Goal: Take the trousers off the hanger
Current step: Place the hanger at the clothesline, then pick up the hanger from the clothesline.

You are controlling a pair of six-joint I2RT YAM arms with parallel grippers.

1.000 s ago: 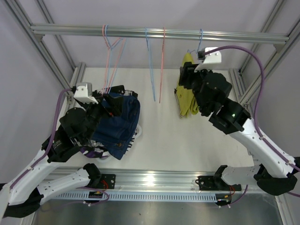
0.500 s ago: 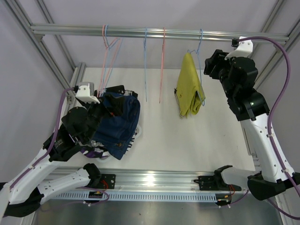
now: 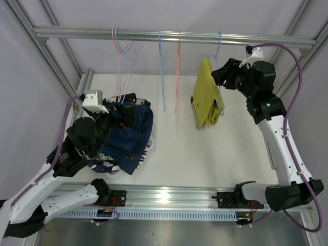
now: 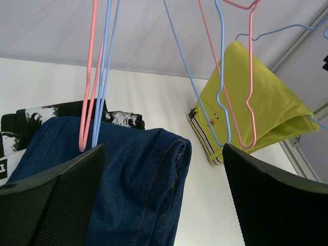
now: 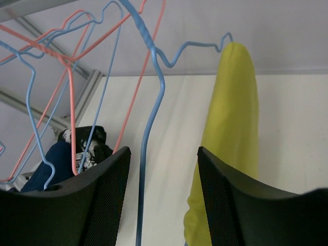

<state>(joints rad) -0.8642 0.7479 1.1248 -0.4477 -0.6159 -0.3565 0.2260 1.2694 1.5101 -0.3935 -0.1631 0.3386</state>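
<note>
Right gripper [image 3: 219, 77] is partly open and holds nothing; a blue hanger [image 5: 152, 97] wire passes between its fingers, just under the rail's [image 3: 102, 33] right end. The yellow trousers [image 3: 206, 95] are plain and folded over that hanger; they hang below the rail, long axis near vertical, waistband end pointing down. Left gripper [image 4: 164, 148] is wide open and empty above the navy trousers [image 4: 133, 174], heaped under the rail's left end.

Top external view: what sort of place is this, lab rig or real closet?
Probably a robotics lab test cell, not a home: a bare aluminium frame rail carries wire hangers, one holding yellow trousers, above a plain white table.
</note>
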